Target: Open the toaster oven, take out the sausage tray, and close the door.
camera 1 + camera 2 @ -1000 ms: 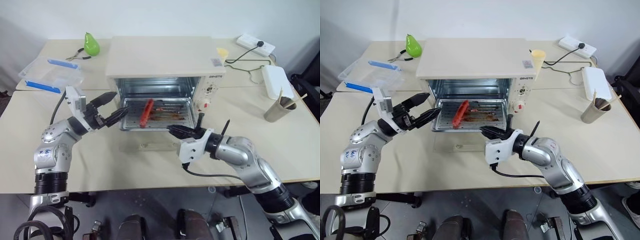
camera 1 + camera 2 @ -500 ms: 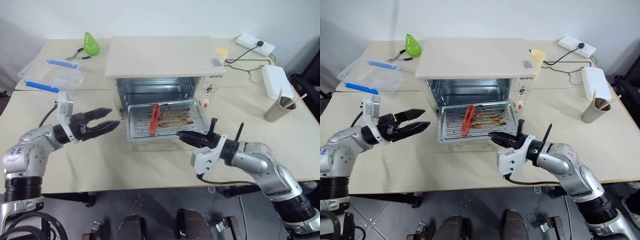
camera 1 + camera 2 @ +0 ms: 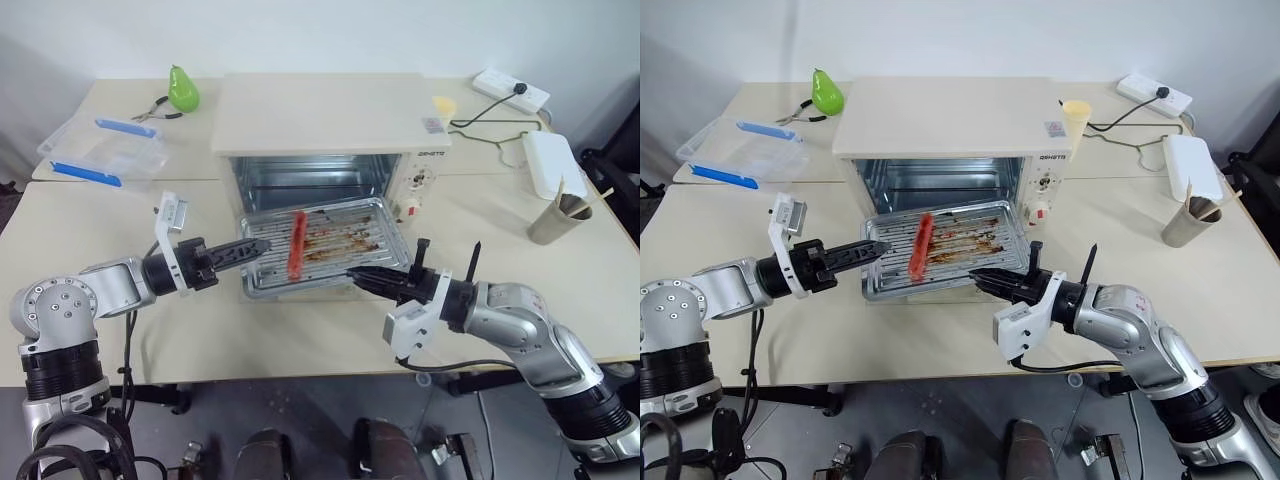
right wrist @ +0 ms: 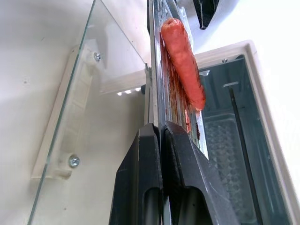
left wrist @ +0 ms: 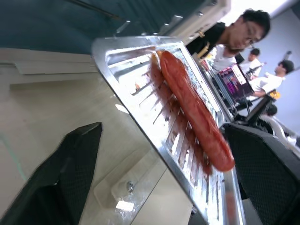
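Note:
The cream-white toaster oven [image 3: 330, 120] stands open at the table's middle. Its glass door [image 4: 103, 93] lies flat, with the sausage tray [image 3: 335, 262] hanging above it, pulled most of the way out and tilted a little. A red-orange sausage [image 3: 297, 245] lies on the rack's left part. My right gripper [image 3: 355, 275] is shut on the tray's front rim, as the right wrist view shows. My left gripper [image 3: 262, 245] is open at the tray's left edge. In the left wrist view its fingers [image 5: 70, 173] stand wide apart with the tray's rim between them.
A clear plastic box with blue clips [image 3: 100, 150], a green pear [image 3: 183, 88] and pliers [image 3: 155, 108] lie at the back left. On the right are a power strip [image 3: 510, 88], a white box [image 3: 553, 165] and a cup of sticks [image 3: 560, 215]. People show beyond the tray in the left wrist view.
My right gripper has drawn the tray further out of the oven. My left gripper has rolled over and come in to the tray's left edge.

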